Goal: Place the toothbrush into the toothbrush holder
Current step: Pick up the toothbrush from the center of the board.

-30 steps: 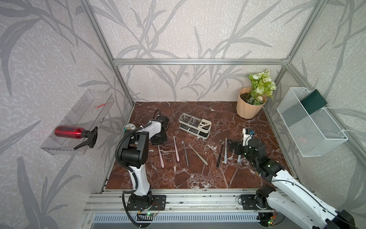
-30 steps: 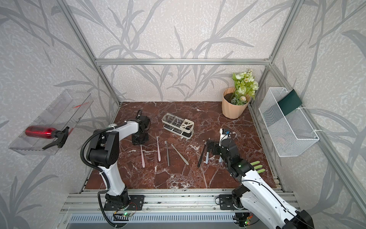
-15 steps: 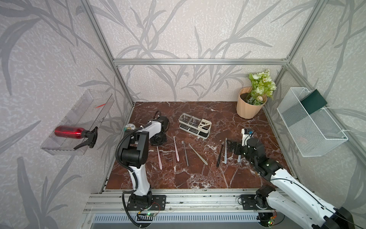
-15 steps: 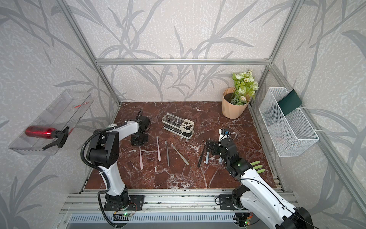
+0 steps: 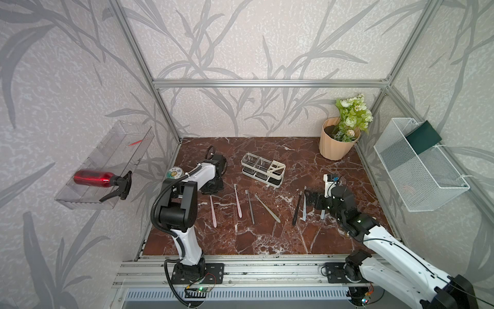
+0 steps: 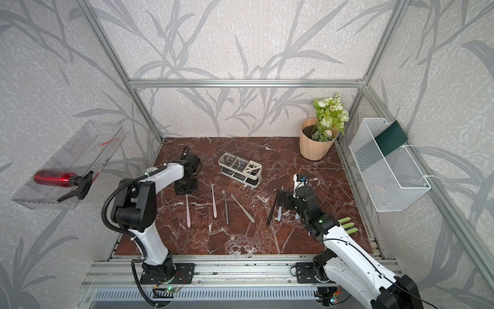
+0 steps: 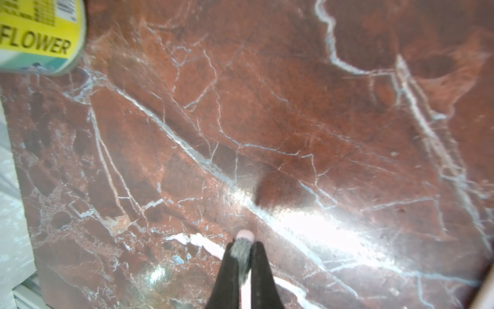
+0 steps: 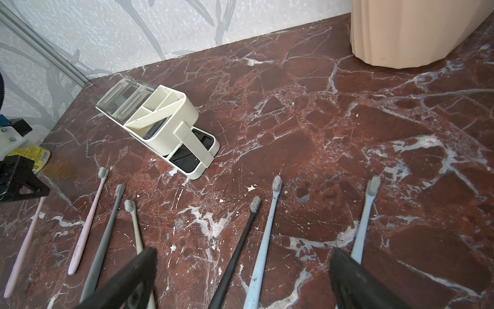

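Left tool (image 7: 242,250): jaws closed flat on the grey-bristled head of the pale pink toothbrush (image 5: 213,211), the rounded pink tip showing just past the black fingertips (image 7: 232,256). This brush lay outside the toothbrush holder (image 5: 276,172), to the holder's left and on its near side, with the handle pointing away from the holder across the desk (image 5: 267,240). The holder stood upright on the desk, its slotted cream section at the end towards the right arm. Right tool (image 8: 242,252): jaws spread wide and gripping nothing, poised above the handles of the black toothbrush (image 8: 240,235) and a pale blue toothbrush (image 8: 264,235), both on the near side of the holder and to its right; a second blue toothbrush (image 8: 366,214) passed just beside one finger. Legible writing: "FLOWER" in black capitals on the yellow label of a round tin (image 7: 40,40) left of the holder, at the desk's edge; the finer print above was too blurred to read.
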`<state>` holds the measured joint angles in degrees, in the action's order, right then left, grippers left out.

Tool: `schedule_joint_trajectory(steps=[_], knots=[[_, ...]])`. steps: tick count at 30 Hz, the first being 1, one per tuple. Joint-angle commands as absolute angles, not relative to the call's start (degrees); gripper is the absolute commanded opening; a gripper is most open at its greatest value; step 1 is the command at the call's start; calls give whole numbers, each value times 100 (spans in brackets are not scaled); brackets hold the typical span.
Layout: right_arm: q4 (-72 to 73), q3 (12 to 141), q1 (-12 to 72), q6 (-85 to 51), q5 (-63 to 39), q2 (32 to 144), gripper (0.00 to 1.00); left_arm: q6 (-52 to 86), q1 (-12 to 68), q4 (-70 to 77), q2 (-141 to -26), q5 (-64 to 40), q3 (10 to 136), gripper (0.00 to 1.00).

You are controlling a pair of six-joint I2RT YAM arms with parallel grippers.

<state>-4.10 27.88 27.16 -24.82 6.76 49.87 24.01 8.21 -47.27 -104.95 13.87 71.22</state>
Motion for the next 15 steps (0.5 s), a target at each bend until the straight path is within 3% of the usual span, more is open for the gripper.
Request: schedule_joint_trajectory(steps=[1, 15], knots=[[-286, 2845, 2760, -2454, 577, 5074, 99, 2377, 862, -4801, -10267, 1430, 7110, 0], [355, 3161, 3643, -1958, -652, 6113, 99, 2352, 1109, -4807, -9747, 1284, 6982, 0]])
